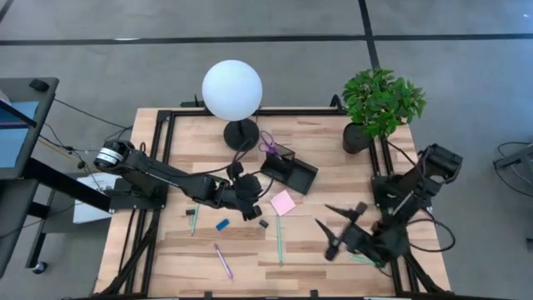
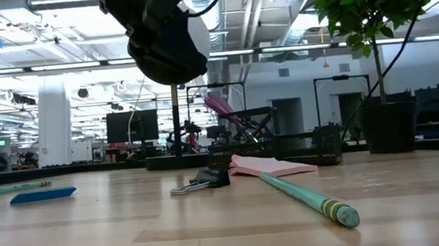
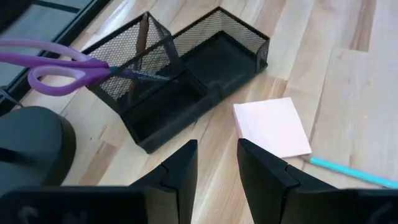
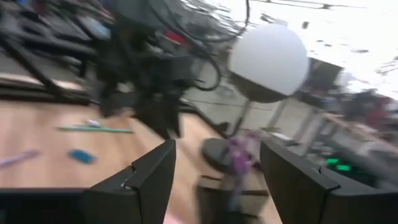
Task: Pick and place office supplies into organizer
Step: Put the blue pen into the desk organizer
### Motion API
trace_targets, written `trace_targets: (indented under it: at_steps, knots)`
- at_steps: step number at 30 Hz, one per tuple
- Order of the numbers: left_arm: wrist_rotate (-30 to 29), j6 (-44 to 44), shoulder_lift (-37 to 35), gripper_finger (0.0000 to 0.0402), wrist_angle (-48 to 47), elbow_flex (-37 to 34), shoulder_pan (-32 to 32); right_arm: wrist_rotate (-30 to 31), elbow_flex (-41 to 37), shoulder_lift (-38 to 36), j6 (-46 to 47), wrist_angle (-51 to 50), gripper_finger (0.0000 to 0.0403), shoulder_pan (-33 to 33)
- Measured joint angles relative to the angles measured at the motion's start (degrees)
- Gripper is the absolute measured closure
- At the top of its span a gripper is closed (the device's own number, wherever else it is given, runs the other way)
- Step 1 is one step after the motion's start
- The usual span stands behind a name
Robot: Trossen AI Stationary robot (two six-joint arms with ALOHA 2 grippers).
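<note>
Only the scissors (image 3: pixel 56 68) and a brown stick sit in the organizer (image 3: pixel 186 81) — pens, pink pad (image 1: pixel 283 202) remain; left gripper (image 3: pixel 217 168) parted, empty, right gripper (image 4: pixel 214 180) wide, empty.

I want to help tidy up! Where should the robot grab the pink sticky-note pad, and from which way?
Probably from straight above, pinching two opposite edges of the pink sticky-note pad. It lies flat on the table, so only its thin sides offer a hold. The left gripper, fingers open and empty, hovers just beside it, near the organizer.

Black mesh organizer (image 3: pixel 186 81); purple-handled scissors (image 3: pixel 56 65); pink sticky-note pad (image 3: pixel 272 126); teal pen (image 2: pixel 303 196); blue block (image 2: pixel 42 195); purple pen (image 1: pixel 223 261); light striped wood table (image 1: pixel 325 250); white lamp globe (image 1: pixel 232 88).
</note>
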Motion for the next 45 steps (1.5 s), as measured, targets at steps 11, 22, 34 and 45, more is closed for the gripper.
trace_targets:
  at_steps: [11,22,34,45]
  knots:
    - [0.22,-2.71,-0.09,0.0292,3.14,0.0,0.0,-14.39,-6.7,2.67,37.88,-1.26,0.0175,10.75]
    - [0.19,-2.59,-0.09,0.0292,6.56,0.0,0.02,-23.31,-7.41,2.81,68.3,-29.3,0.0175,-0.8]
    - [0.22,0.72,-0.09,0.0292,5.31,0.0,0.05,-88.37,-7.37,1.37,93.89,-53.61,0.0175,-20.98]
    - [-0.37,1.67,-0.11,0.0292,5.27,0.0,0.29,-106.13,-7.16,-6.69,109.69,-74.56,0.0181,-19.2]
